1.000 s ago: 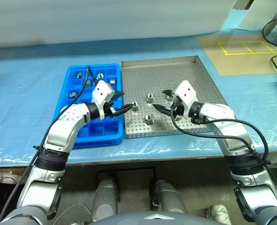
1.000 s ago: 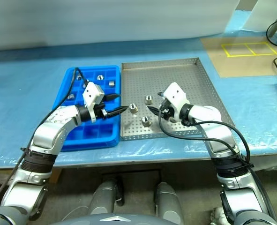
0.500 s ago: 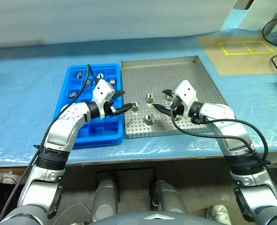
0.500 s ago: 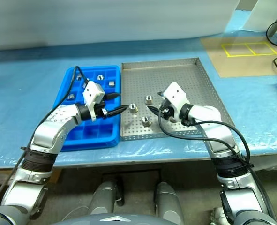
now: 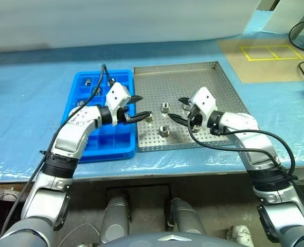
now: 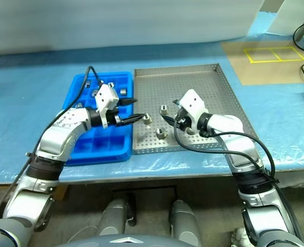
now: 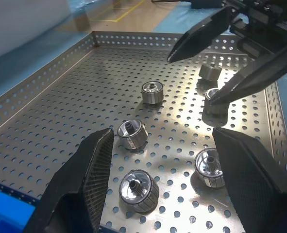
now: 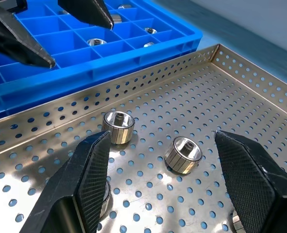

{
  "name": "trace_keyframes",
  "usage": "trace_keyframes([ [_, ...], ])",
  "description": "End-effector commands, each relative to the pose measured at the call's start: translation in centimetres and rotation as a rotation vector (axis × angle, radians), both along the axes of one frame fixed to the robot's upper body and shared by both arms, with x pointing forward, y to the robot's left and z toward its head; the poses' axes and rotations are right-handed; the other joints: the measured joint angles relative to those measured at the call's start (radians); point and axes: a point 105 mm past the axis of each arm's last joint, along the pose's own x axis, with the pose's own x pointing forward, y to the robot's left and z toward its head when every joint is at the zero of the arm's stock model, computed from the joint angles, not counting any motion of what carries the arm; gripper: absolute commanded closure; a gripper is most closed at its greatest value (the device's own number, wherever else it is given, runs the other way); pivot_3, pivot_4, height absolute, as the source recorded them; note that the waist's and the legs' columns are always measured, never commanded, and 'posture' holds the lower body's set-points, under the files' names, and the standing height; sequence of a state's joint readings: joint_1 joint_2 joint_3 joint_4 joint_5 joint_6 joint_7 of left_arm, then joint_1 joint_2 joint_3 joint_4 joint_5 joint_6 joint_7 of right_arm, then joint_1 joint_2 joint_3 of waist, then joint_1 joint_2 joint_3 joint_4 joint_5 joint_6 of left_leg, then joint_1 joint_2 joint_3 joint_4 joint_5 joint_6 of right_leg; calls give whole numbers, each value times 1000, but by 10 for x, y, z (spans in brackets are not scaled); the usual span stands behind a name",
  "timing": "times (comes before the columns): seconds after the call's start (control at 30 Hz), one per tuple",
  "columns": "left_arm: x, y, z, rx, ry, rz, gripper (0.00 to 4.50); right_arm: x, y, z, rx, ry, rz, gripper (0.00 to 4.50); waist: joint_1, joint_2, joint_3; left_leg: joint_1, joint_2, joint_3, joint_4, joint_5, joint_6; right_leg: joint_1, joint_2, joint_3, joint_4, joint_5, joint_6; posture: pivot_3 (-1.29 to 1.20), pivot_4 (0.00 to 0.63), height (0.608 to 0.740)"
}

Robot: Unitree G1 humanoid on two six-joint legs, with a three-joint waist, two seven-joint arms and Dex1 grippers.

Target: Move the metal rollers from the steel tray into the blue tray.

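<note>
Left eye view shows you both tools, left tool (image 5: 137,107) and right tool (image 5: 175,110), spread apart and empty over the steel tray (image 5: 221,77) with its metal rollers (image 5: 163,129).

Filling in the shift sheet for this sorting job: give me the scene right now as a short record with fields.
surface: table under blue plastic sheet
source: square perforated steel tray
target: bright blue compartment tray, left of the steel tray
rollers in steel tray: six small silver metal rollers
rollers in blue tray: several
left gripper: open, empty, over the trays' shared edge
right gripper: open, empty, over steel tray
</note>
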State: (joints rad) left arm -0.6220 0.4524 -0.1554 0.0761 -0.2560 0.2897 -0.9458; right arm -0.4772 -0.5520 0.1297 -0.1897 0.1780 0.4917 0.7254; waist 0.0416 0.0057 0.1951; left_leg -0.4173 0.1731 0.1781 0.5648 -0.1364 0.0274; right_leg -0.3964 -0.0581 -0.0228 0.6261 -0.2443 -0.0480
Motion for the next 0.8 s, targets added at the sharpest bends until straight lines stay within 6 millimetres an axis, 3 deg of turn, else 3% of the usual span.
trace_keyframes([
  [0.03, 1, -14, 12, 50, -62, -111, 1070, -3, -9, 15, -8, -48, 2, 1024, 1, 0, 0, 0, 0, 0, 0, 0, 0, 0, 0, 0, 0, 0, 0, -179, 150, 740],
  [0.13, 2, -23, 12, 118, -85, -195, 1070, -11, -16, 11, -33, -26, 14, 1024, 3, 0, 0, 0, 0, 0, 1, 0, 0, 1, 0, 0, 0, 0, 0, -201, 150, 740],
  [0.43, 2, -40, -14, 346, -116, -441, 1070, -43, -30, -1, -67, 57, 26, 1024, -6, 0, 0, 0, 0, 0, 1, -1, 4, 1, 0, 0, -1, 0, 0, -297, 150, 740],
  [0.8, 13, -64, -30, 511, -178, -548, 1070, -49, -28, -9, -32, 50, -79, 1024, -14, 1, 0, 3, 0, 0, 3, -2, 5, 6, -1, 0, -2, 0, 0, -390, 150, 740],
])
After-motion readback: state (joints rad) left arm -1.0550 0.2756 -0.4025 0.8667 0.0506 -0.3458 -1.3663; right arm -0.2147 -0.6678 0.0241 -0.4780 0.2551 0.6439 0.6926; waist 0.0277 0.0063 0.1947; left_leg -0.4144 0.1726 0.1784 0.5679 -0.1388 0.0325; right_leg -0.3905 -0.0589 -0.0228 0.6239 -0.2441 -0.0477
